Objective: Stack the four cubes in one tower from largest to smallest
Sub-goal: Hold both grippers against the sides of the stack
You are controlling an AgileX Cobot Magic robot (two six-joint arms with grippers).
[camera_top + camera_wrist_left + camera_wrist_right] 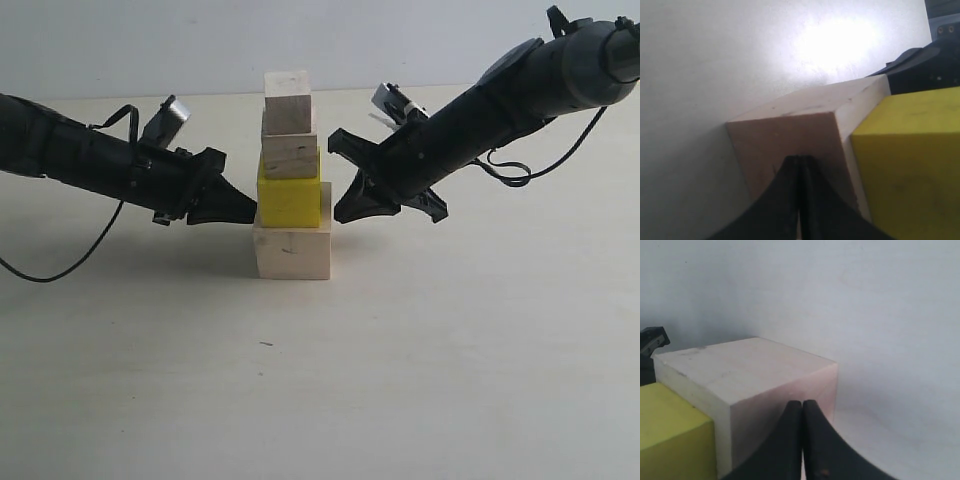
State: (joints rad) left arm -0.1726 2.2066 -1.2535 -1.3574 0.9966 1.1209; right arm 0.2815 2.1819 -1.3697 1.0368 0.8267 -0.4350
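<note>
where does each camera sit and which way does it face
exterior: off the arms, facing the tower side-on; both arms show, left gripper and right gripper flanking it
left wrist: on the left arm, looking along its shut gripper at the largest cube
right wrist: on the right arm, along its shut gripper at that cube's other side
shared: both wrist views catch that cube and the yellow cube

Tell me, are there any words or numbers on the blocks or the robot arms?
No text can be read anywhere.
The large pale cube, yellow cube, plywood cube and small top cube are all plain.
The left arm and right arm show no label; the white part on the right arm is too small to tell.
</note>
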